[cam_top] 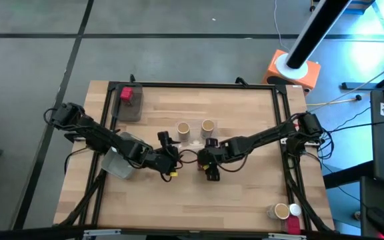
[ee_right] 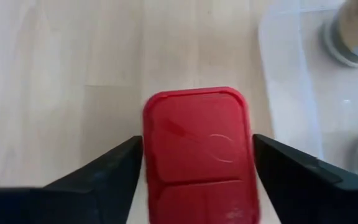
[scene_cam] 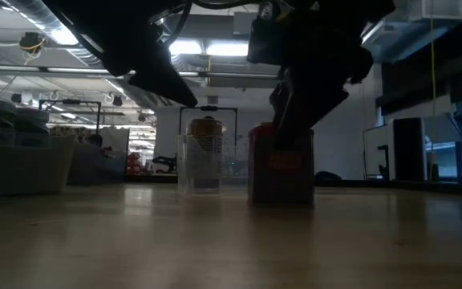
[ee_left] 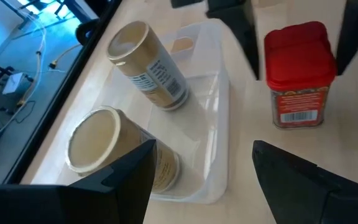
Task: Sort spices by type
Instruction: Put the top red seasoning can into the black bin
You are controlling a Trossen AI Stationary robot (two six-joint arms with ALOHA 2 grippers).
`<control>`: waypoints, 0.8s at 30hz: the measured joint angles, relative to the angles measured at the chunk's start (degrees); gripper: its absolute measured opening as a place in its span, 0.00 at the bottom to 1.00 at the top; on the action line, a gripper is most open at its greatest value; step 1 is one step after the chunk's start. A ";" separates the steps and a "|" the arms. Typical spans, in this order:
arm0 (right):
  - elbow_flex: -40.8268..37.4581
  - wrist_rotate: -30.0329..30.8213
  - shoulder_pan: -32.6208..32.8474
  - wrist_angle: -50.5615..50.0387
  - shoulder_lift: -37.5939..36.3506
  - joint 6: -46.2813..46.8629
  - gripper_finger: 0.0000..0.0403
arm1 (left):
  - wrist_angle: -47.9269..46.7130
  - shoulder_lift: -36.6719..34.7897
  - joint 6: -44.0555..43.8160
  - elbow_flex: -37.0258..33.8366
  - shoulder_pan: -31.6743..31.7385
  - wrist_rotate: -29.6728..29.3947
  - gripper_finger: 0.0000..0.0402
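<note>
Red jar stands upright on the desk near centre, just beside the clear tray that holds two tan cylinders standing upright. The right claw hangs over the red jar from above, fingers spread either side of its lid with daylight showing on both sides, so not pinching it. The left claw is also spread and empty, pointing at the tray and jar from close by. The jar looks like light rigid plastic, with a blocky body, flat sides and a smooth, probably slick lid; best hold is likely across the two flat sides at the lid or just under it, squeezing modestly. It is tall for its footprint, so it could tip if nudged. Tan cylinders are round and would roll if tipped over; grab across the body. The red jar carries a label with a barcode and small print, unreadable. The tan cylinder's label text is also too small to read, no brand legible.
</note>
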 joint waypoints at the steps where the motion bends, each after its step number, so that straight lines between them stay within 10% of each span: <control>1: -0.01 0.83 0.03 -0.28 -0.06 -0.18 0.76 | -0.02 0.00 0.00 0.00 0.00 0.42 0.63; 13: -2.68 7.10 2.63 -9.61 -12.61 0.88 0.88 | 2.38 0.00 -0.26 0.00 0.20 7.78 0.63; 24: -23.13 23.86 8.89 3.30 -28.20 4.29 0.88 | 12.65 0.67 0.05 0.00 0.86 14.61 0.63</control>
